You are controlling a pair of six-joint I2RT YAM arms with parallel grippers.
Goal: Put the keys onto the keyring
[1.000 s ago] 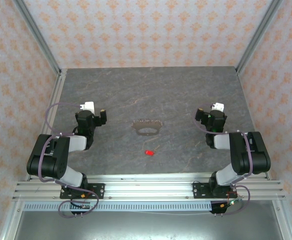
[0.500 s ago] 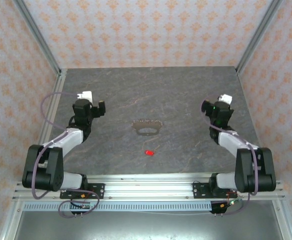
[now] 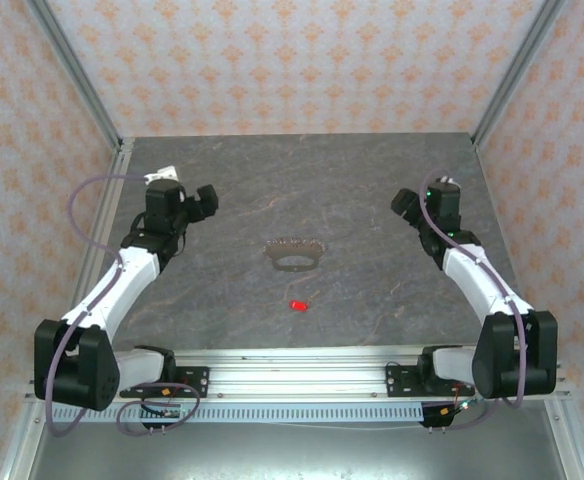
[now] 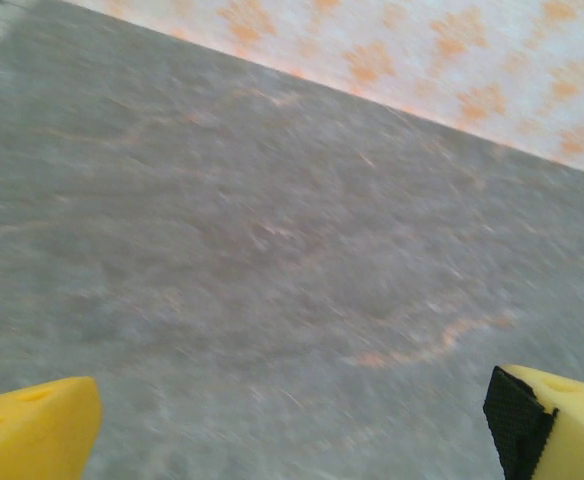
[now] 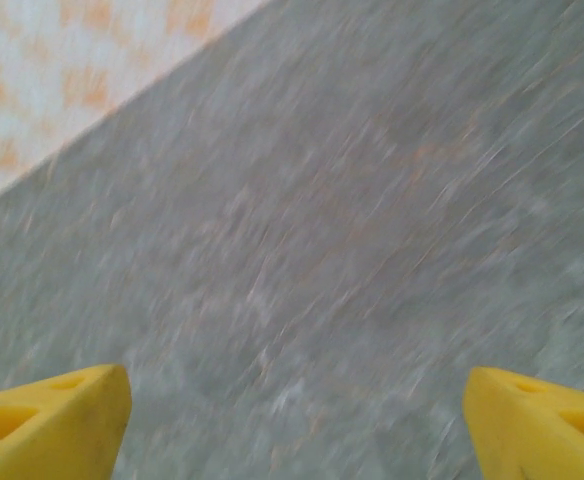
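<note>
The keyring point(image 3: 294, 255), a thin grey-brown oval loop with a beaded fringe on its far edge, lies flat at the middle of the grey table. The keys point(image 3: 298, 304), one tiny red piece, lie a little nearer than it. My left gripper point(image 3: 204, 200) hovers over the left of the table, well left of the keyring, jaws wide apart with bare table between its yellow fingertips point(image 4: 32, 430). My right gripper point(image 3: 408, 205) hangs over the right side, also open and empty, yellow fingertips point(image 5: 542, 420) far apart.
The grey marbled table point(image 3: 302, 180) is boxed in by patterned walls and metal posts point(image 3: 77, 75). An aluminium rail point(image 3: 302, 380) with both arm bases runs along the near edge.
Both arms have unfolded and risen, lifting the grippers higher over the table. Both wrist views are blurred by motion. The keyring and keys have stayed put.
</note>
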